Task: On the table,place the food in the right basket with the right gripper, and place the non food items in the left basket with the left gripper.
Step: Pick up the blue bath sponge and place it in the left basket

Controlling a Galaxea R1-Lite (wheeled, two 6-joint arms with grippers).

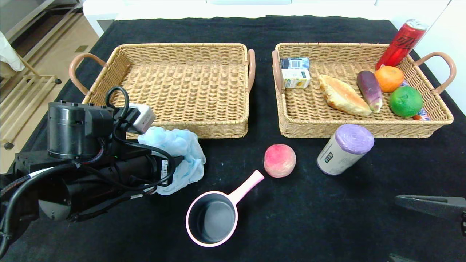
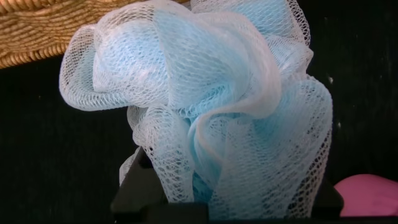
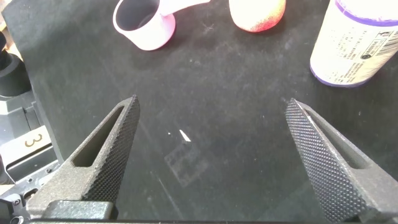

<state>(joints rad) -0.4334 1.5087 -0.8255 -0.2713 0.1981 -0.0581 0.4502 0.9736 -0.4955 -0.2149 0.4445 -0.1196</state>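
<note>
My left gripper (image 1: 176,160) is shut on the light-blue mesh bath puff (image 1: 182,145), just in front of the left basket (image 1: 182,91). In the left wrist view the puff (image 2: 205,81) bulges out between the black fingers (image 2: 140,186) and hides their tips. On the black table (image 1: 309,218) lie the pink pan (image 1: 212,217), the peach (image 1: 279,160) and the grey-labelled roll (image 1: 345,149). The croissant (image 1: 342,95) and eggplant (image 1: 369,90) lie in the right basket (image 1: 364,133). My right gripper (image 3: 211,118) hangs open over bare cloth near the front right.
The right basket also holds an orange (image 1: 389,78), a green lime (image 1: 405,101), a leaning red can (image 1: 400,43) and two small cartons (image 1: 295,78). The left basket holds nothing. Floor and a rack show past the table's left edge.
</note>
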